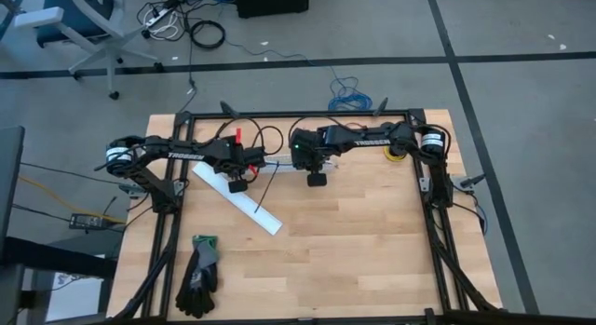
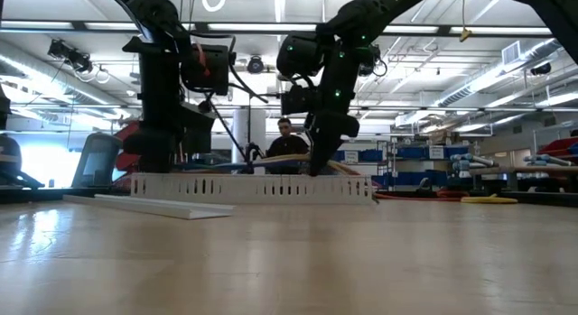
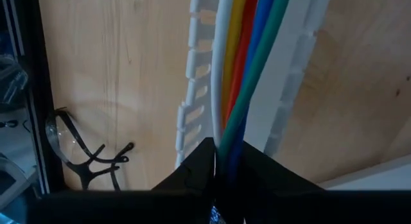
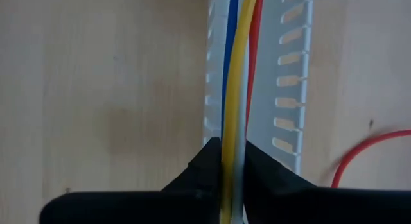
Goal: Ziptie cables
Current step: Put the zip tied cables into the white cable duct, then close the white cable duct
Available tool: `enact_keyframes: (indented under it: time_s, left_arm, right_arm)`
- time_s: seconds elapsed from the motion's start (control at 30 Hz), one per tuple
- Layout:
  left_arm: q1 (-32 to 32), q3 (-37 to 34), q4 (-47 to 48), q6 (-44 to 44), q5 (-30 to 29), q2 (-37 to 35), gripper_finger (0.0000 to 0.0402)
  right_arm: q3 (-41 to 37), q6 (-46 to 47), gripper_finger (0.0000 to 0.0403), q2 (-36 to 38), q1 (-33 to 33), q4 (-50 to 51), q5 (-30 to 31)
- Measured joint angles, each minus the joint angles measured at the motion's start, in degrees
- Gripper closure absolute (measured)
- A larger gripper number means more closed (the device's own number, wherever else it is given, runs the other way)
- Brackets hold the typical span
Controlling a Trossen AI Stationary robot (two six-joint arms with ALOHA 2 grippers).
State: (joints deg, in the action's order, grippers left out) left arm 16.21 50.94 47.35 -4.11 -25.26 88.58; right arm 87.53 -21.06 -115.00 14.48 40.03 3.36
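The cables (image 3: 247, 51), a bundle of white, yellow, red, blue and green wires, run along the inside of a white slotted channel (image 2: 253, 186) that lies on the table's far half. My left gripper (image 1: 238, 183) is shut on the bundle at the channel's left part. My right gripper (image 1: 317, 178) is shut on the same bundle (image 4: 234, 57) further right. In the low view the wires (image 2: 287, 159) arch slightly above the channel's wall between the two grippers. My left gripper pinches the wire bundle (image 3: 226, 137) between its two fingers, coming from above and pointing down, with the fingers across the wires. Beyond the fingers the bundle runs straight on inside the channel. My right gripper pinches the wires (image 4: 232, 137) between its two fingers, from above and across them. The yellow and white wires show in the gap, and the bundle runs straight on inside the channel.
The channel's white lid (image 1: 237, 196) lies slanting on the table in front of it, with the tail of a black zip tie (image 1: 262, 191) reaching over it from the bundle between the grippers. Dark gloves (image 1: 198, 269) lie at the near left. A yellow roll (image 1: 396, 154) sits far right. Safety glasses (image 3: 77, 147) and a thin red wire (image 4: 366, 153) lie near the channel.
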Motion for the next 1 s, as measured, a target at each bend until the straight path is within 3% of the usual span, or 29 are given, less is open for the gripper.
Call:
enact_keyframes:
  time_s: [0.33, 0.77, 1.0]
  left_arm:
    - [-0.1, 0.1, 1.3, 1.4, 0.4, 0.0, 0.0325]
    - [-0.1, 0.2, 5.0, 2.9, 0.3, -0.4, 0.0270]
    - [-0.3, 0.2, 8.0, 10.2, -0.7, -7.9, 0.0269]
  right_arm:
    - [0.0, 1.0, 0.0324, 0.0, 0.0, -0.8, 2.8]
    - [0.1, 3.1, 0.0282, 4.7, 0.0, 1.2, 5.4]
    - [-1.7, 10.4, 0.0283, 11.9, 0.0, 9.2, 7.7]
